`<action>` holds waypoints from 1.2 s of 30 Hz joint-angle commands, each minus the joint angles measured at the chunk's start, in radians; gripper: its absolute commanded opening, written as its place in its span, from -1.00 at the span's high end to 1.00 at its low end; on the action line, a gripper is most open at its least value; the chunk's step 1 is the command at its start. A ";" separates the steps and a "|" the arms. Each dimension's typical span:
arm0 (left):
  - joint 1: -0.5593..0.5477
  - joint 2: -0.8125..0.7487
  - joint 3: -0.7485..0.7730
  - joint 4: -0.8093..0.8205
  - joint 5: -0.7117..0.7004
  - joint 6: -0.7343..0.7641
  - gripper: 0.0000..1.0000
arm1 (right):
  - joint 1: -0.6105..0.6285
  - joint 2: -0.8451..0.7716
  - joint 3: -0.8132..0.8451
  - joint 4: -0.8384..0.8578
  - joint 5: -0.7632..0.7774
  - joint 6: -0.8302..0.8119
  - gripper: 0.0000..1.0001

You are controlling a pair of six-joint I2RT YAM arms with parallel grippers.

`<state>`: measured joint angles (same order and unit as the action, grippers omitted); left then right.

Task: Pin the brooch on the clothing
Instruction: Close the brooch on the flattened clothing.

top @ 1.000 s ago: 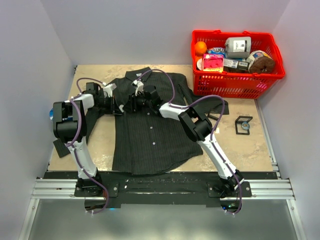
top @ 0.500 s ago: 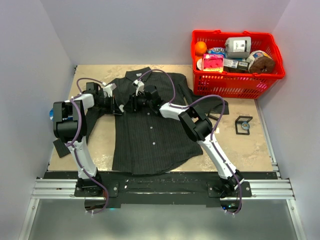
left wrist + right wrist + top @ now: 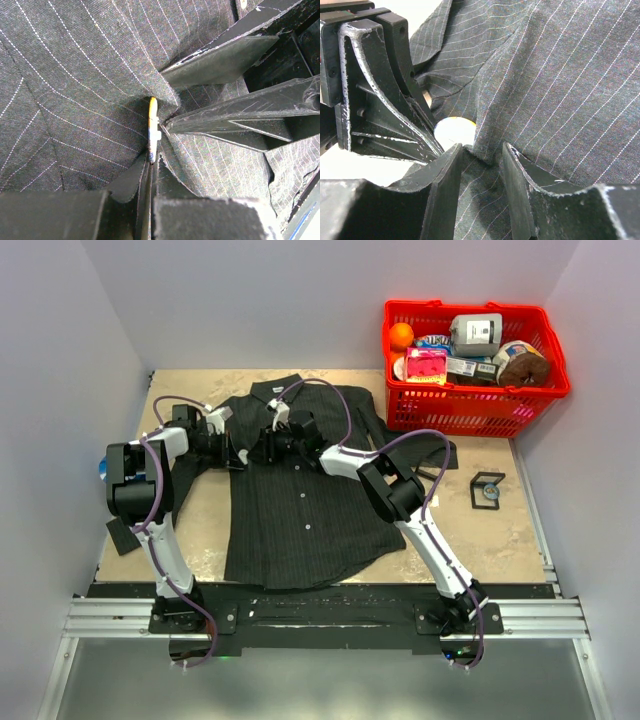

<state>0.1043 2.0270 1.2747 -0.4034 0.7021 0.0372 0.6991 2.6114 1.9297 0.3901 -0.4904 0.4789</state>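
The dark pinstriped shirt lies flat on the table, collar to the far side. Both grippers meet at its upper left chest. My left gripper is shut on the brooch, seen edge-on as a thin yellow, white and blue disc pressed against the cloth. In the right wrist view the brooch shows as a pale round disc at the left gripper's tips. My right gripper is open, its jaws astride a raised fold of the shirt right next to the brooch.
A red basket full of groceries stands at the back right. A small black frame with a blue disc lies right of the shirt's sleeve. The end of the shirt's other sleeve lies at the table's left edge.
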 commanded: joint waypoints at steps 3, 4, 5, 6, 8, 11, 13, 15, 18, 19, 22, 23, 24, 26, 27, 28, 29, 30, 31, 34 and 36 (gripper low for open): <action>-0.003 0.033 0.000 -0.009 -0.102 0.013 1.00 | 0.000 0.010 0.020 -0.085 0.016 -0.010 0.16; -0.003 0.033 0.002 -0.009 -0.104 0.010 1.00 | 0.002 0.015 0.022 -0.086 0.018 -0.011 0.17; -0.005 0.033 0.000 -0.009 -0.102 0.012 1.00 | 0.003 0.016 0.031 -0.092 0.019 -0.013 0.17; -0.003 0.033 0.000 -0.009 -0.102 0.012 1.00 | 0.005 0.018 0.034 -0.096 0.021 -0.013 0.17; -0.006 0.033 0.000 -0.009 -0.102 0.012 1.00 | 0.007 0.022 0.046 -0.106 0.024 -0.014 0.17; -0.008 0.033 0.002 -0.009 -0.104 0.012 1.00 | 0.011 0.024 0.054 -0.115 0.029 -0.022 0.17; -0.009 0.032 0.000 -0.009 -0.104 0.012 1.00 | 0.013 0.026 0.058 -0.122 0.029 -0.025 0.17; -0.012 0.032 0.000 -0.008 -0.105 0.010 1.00 | 0.016 0.032 0.069 -0.125 0.026 -0.023 0.17; -0.017 0.030 0.000 -0.008 -0.104 0.009 1.00 | 0.019 0.041 0.083 -0.132 0.026 -0.025 0.17; -0.020 0.032 0.002 -0.008 -0.107 0.009 1.00 | 0.022 0.042 0.086 -0.137 0.026 -0.025 0.17; -0.023 0.033 0.002 -0.008 -0.107 0.007 1.00 | 0.023 0.049 0.097 -0.143 0.026 -0.028 0.17; -0.026 0.035 0.003 -0.008 -0.105 0.007 1.00 | 0.025 0.049 0.097 -0.145 0.027 -0.031 0.18; -0.028 0.035 0.003 -0.008 -0.107 0.007 1.00 | 0.025 0.049 0.097 -0.146 0.027 -0.033 0.18; -0.029 0.033 0.003 -0.008 -0.107 0.004 1.00 | 0.028 0.049 0.098 -0.149 0.027 -0.034 0.17; -0.029 0.033 0.003 -0.008 -0.108 0.006 1.00 | 0.028 0.049 0.098 -0.151 0.027 -0.036 0.17; -0.029 0.033 0.003 -0.008 -0.110 0.006 1.00 | 0.030 0.049 0.101 -0.154 0.030 -0.039 0.18; -0.029 0.033 0.003 -0.008 -0.112 0.007 1.00 | 0.031 0.049 0.101 -0.155 0.030 -0.039 0.18; -0.029 0.033 0.003 -0.008 -0.110 0.006 1.00 | 0.031 0.050 0.101 -0.157 0.030 -0.039 0.18; -0.028 0.033 0.003 -0.008 -0.113 0.004 1.00 | 0.030 0.050 0.103 -0.157 0.030 -0.039 0.18; -0.029 0.033 0.005 -0.008 -0.116 0.000 1.00 | 0.033 0.052 0.103 -0.158 0.027 -0.040 0.18; -0.029 0.030 0.006 -0.006 -0.118 -0.005 1.00 | 0.034 0.052 0.106 -0.161 0.027 -0.042 0.21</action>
<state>0.0902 2.0270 1.2839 -0.4057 0.6785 0.0277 0.7132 2.6270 2.0098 0.2783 -0.4786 0.4591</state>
